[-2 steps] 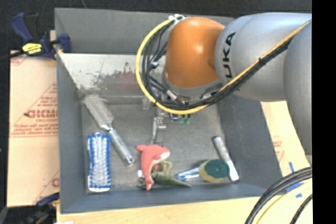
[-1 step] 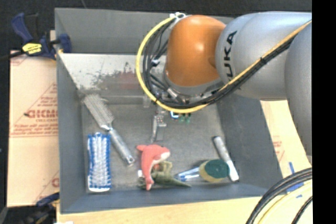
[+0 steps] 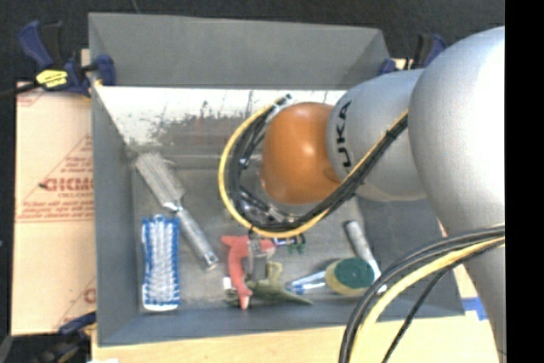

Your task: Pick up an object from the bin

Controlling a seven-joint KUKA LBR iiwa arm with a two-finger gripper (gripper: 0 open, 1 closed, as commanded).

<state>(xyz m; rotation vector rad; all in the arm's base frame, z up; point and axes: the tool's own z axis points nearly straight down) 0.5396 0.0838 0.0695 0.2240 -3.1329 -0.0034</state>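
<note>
Under the arm's round orange cover (image 3: 293,153), the fingers (image 3: 254,266) are low at the front of the bin (image 3: 115,268), right by a red plastic thing (image 3: 236,249) that lies next to a green thing (image 3: 276,289), but I cannot tell if they are open, closed or holding it.
</note>
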